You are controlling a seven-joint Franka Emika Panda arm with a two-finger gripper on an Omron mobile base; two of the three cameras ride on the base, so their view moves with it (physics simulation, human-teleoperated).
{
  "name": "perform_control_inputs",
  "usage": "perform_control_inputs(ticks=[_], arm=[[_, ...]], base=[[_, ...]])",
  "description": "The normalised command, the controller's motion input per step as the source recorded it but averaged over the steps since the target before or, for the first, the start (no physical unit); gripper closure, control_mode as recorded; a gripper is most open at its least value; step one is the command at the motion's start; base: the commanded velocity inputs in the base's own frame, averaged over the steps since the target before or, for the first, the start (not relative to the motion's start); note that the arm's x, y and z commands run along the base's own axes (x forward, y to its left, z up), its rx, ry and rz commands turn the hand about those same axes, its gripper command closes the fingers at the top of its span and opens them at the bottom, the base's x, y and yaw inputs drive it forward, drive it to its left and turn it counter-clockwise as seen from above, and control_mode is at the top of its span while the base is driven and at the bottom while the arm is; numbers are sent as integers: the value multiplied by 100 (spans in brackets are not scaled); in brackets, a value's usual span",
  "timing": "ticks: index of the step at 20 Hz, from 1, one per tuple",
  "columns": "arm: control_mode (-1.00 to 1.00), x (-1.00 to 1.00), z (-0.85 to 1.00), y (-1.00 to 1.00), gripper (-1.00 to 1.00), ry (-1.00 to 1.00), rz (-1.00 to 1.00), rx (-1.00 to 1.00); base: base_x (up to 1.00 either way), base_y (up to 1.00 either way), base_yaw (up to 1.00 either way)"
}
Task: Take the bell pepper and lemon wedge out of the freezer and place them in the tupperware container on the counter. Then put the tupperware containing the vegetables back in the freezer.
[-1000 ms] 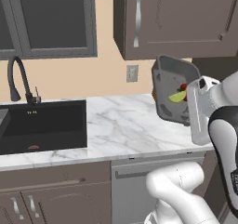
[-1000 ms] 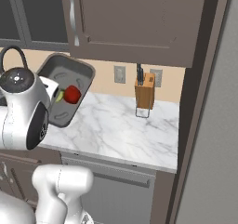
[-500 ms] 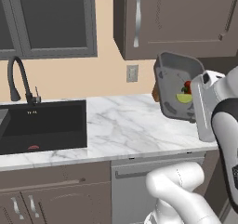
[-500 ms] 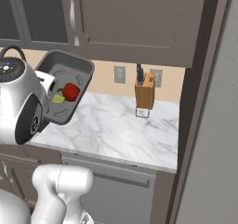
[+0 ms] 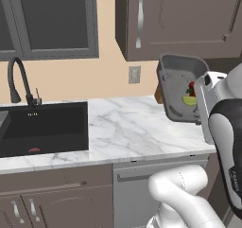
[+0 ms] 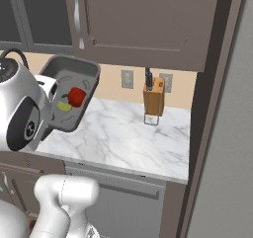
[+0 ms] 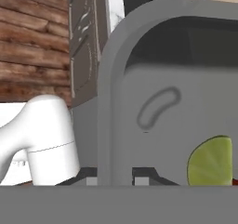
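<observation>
Claw (image 7: 115, 174) is pinching narrowly on the near rim of the tupperware container (image 5: 177, 87), which is hanging tipped steeply in the air above the right end of the marble surface (image 5: 137, 127), open face turned up and toward the robot. Bell pepper (image 6: 76, 97) and lemon wedge (image 6: 64, 106) are lying together inside, near the held edge. Freezer (image 6: 230, 133) is standing to the right, past the knife block (image 6: 154, 99), so the tray's long axis is likely needing to swing that way.

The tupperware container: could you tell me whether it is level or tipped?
Tipped: the tupperware container hangs tilted above the counter, bell pepper and lemon wedge inside.
</observation>
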Motion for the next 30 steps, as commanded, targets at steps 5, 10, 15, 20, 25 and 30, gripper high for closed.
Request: perform_control_inputs(ticks=[5, 10, 15, 20, 25, 30], arm=[[-100, 0, 0, -12, 100, 0, 0, -5], [-100, 0, 0, -21, 100, 0, 0, -4], [-100, 0, 0, -4, 100, 0, 0, 0], [-100, 0, 0, 0, 100, 0, 0, 0], [-100, 0, 0, 0, 100, 0, 0, 0], [100, 0, 0, 0, 100, 0, -1, 0]], base=[[0, 0, 0], [0, 0, 0], [0, 0, 0], [0, 0, 0], [0, 0, 0], [0, 0, -1]])
